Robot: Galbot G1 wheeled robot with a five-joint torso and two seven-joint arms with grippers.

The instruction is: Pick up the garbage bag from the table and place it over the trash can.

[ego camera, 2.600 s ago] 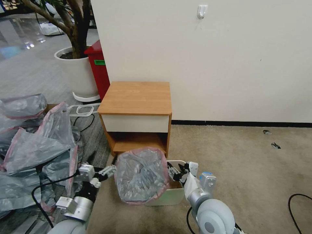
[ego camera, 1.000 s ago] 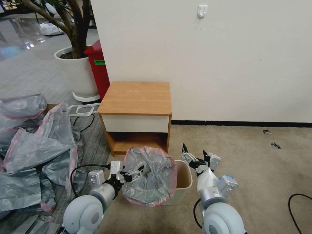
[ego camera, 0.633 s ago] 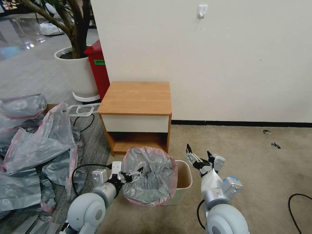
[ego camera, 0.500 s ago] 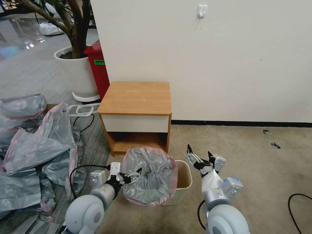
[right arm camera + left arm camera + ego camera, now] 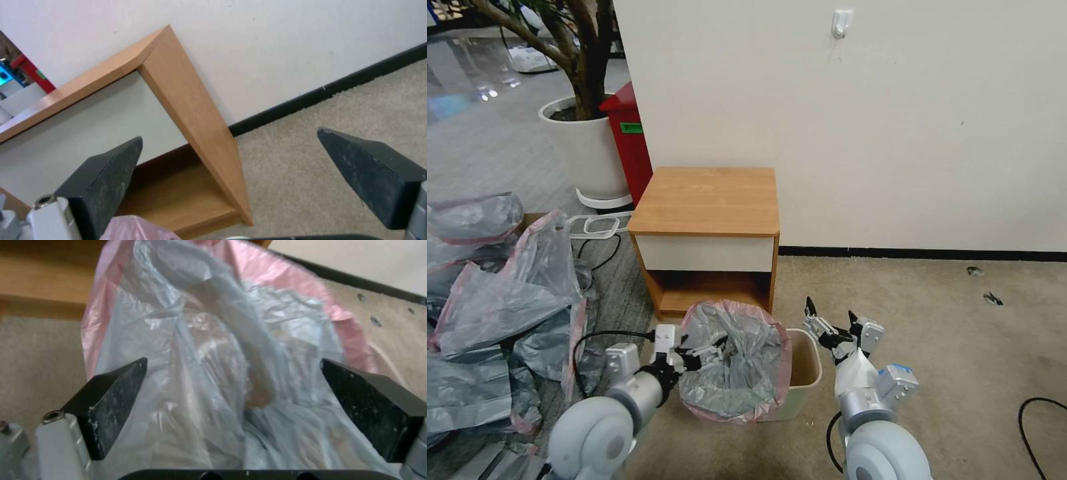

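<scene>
The garbage bag (image 5: 735, 363), thin crinkly grey plastic, pink-rimmed, judged light and slippery; pink rim to be taken. Left gripper (image 5: 707, 351) fingers apart at the bag; right gripper (image 5: 831, 318) fingers apart beside it.

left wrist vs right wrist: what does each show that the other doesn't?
Left wrist alone: the garbage bag's crinkled grey body between the open left gripper's fingers. Right wrist alone: the table's wooden side panel and white drawer front, seen past the open right gripper. Both: the bag's pink rim, carpet, nightstand wood, the wall with its black baseboard.
</scene>
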